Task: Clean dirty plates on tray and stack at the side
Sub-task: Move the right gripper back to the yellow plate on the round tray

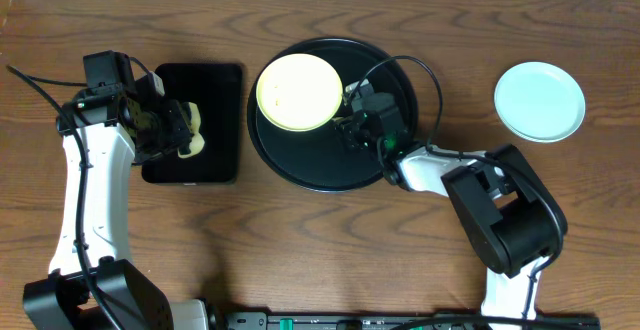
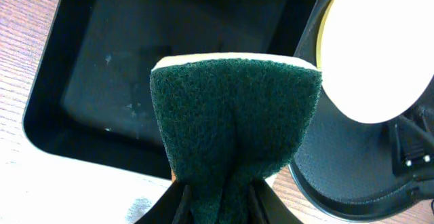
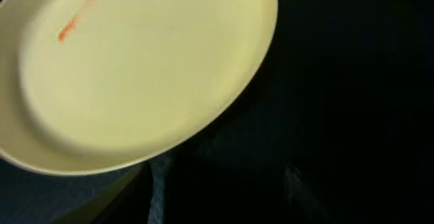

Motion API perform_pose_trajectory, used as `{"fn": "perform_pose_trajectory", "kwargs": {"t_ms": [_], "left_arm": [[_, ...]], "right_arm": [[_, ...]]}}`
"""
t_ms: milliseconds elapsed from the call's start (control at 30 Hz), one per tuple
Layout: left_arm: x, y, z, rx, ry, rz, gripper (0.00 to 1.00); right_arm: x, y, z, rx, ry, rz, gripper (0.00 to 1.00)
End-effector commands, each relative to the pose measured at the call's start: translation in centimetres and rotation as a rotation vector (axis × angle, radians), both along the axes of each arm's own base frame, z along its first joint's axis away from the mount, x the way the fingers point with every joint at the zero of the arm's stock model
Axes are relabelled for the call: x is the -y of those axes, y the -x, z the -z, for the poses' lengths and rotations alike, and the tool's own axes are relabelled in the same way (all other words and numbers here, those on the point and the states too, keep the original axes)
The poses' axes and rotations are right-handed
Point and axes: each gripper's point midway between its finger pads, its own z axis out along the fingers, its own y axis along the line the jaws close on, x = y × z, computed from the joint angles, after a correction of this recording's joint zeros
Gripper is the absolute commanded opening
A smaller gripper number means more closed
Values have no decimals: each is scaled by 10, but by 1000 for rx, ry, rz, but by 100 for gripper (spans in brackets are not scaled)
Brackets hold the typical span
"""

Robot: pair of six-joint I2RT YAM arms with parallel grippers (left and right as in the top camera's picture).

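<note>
A pale yellow plate [image 1: 297, 92] lies in the upper left of the round black tray [image 1: 320, 170], its left edge over the tray's rim. In the right wrist view the plate [image 3: 135, 75] shows small orange smears at its upper left. My right gripper [image 1: 347, 120] is low over the tray at the plate's right edge; its fingers [image 3: 220, 176] look apart, with the plate just ahead of them. My left gripper [image 1: 180, 130] is shut on a green and yellow sponge [image 2: 234, 115] above the black rectangular tray. One mint plate [image 1: 539, 101] sits on the table at the right.
The black rectangular tray [image 1: 200, 80] lies left of the round tray and also shows in the left wrist view [image 2: 102, 68]. The round tray's rim [image 2: 339, 170] and the yellow plate [image 2: 380, 47] are to the sponge's right. A cable loops over the round tray near my right wrist.
</note>
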Motion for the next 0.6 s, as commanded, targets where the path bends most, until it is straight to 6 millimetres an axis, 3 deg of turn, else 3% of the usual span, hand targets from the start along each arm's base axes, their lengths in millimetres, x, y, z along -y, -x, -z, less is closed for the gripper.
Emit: {"fn": "perform_pose_trajectory", "kwargs": {"t_ms": [0, 267, 567], "left_arm": [[-2, 3, 4, -11, -15, 12, 8], [-2, 3, 4, -11, -15, 12, 8], [-2, 2, 8, -22, -13, 12, 8]], "right_arm": [[-12, -17, -11, 25, -39, 26, 58], [-25, -31, -35, 62, -81, 4, 55], [-8, -9, -4, -101, 1, 17, 58]]}}
